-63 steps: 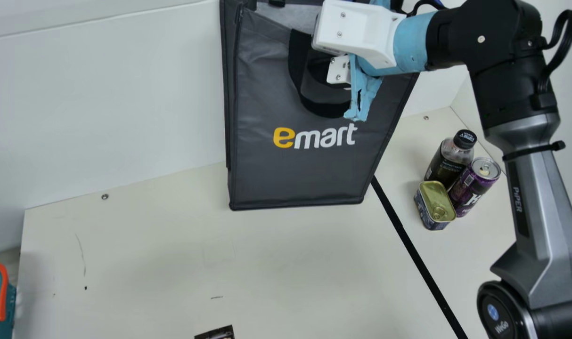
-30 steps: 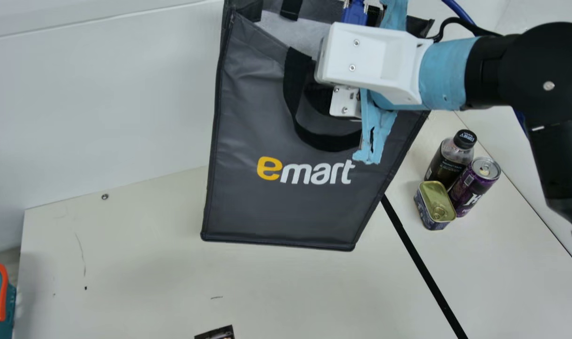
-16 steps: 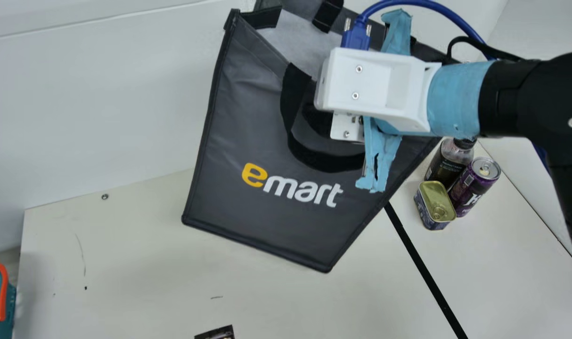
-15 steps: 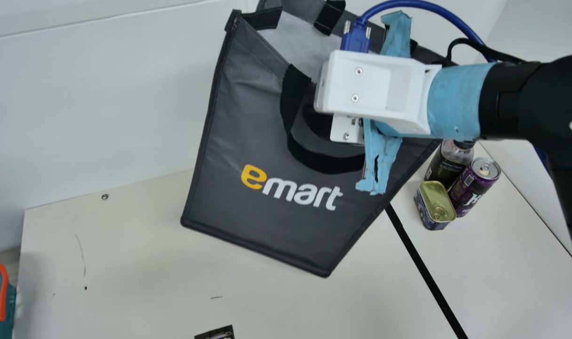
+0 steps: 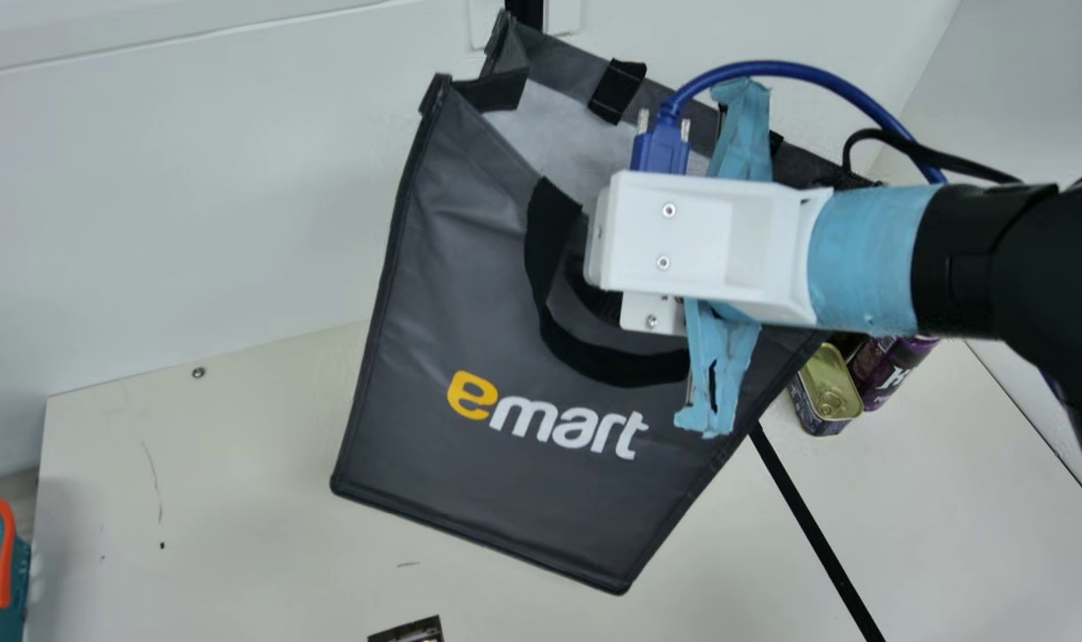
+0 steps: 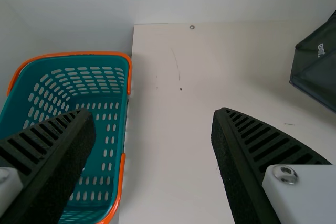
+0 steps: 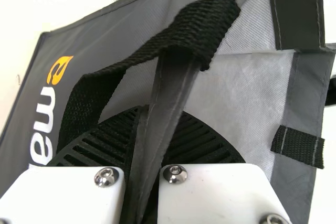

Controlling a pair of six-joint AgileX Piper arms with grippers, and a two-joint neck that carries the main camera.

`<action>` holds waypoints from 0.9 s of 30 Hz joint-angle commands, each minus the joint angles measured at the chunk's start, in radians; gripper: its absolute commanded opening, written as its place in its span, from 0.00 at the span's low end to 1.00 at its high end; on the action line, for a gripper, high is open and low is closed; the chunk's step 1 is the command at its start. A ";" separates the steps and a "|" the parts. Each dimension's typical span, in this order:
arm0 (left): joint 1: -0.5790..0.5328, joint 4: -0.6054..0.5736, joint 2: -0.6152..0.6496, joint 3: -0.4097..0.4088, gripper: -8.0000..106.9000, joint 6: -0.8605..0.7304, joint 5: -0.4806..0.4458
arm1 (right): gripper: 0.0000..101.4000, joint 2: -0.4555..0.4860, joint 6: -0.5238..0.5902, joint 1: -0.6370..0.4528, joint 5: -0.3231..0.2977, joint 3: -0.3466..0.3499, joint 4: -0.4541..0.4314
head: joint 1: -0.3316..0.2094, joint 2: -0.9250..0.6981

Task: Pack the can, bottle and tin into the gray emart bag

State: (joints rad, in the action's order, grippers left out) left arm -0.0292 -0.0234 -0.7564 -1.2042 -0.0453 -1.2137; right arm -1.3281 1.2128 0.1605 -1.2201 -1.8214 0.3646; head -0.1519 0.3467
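My right gripper [image 5: 710,245], seen from its white housing in the main view, holds the gray emart bag [image 5: 416,330] at its upper rim. In the right wrist view the right gripper [image 7: 149,114] is shut on the rim of the bag [image 7: 121,30], beside a black handle. The bag is tilted, its mouth partly open; I cannot tell if its bottom touches the table. Right of it are the gold-lidded tin [image 5: 828,392] and purple can [image 5: 889,370], whose top is covered by the arm. The bottle is almost wholly hidden. My left gripper [image 6: 154,114] is open with nothing between its fingers.
A teal basket [image 6: 113,145] with orange trim stands by the table's left edge. Bare cream table [image 5: 211,490] stretches left of the bag. A small dark printed item [image 5: 412,631] lies at the main view's bottom edge, and a black strip [image 5: 817,530] runs across the right side.
My right arm has brought the bag down the main view, nearer the table's front, and the bag has turned so that its bottom slants. The bag and arm now cover most of the bottle.
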 commanded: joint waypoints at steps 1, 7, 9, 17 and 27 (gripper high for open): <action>0.000 0.000 0.000 0.000 0.85 0.000 0.000 | 0.00 0.008 -0.008 0.013 0.000 0.013 -0.011 | -0.023 0.002; 0.000 0.000 0.000 0.000 0.85 0.000 0.000 | 0.00 0.035 -0.035 0.059 0.000 0.056 -0.043 | -0.023 0.002; 0.000 0.000 0.000 0.000 0.85 0.000 0.000 | 0.00 0.044 -0.044 0.074 0.000 0.072 -0.055 | -0.023 0.002; 0.000 0.000 0.000 0.000 0.85 0.000 0.000 | 0.00 0.071 -0.081 0.134 0.000 0.125 -0.098 | -0.023 0.002; 0.000 0.000 0.000 0.000 0.85 0.000 0.000 | 0.00 0.080 -0.147 0.196 0.000 0.149 -0.134 | -0.023 0.002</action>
State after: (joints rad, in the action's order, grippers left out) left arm -0.0292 -0.0234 -0.7564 -1.2042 -0.0453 -1.2137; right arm -1.2487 1.0727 0.3536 -1.2186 -1.6734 0.2330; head -0.1519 0.3482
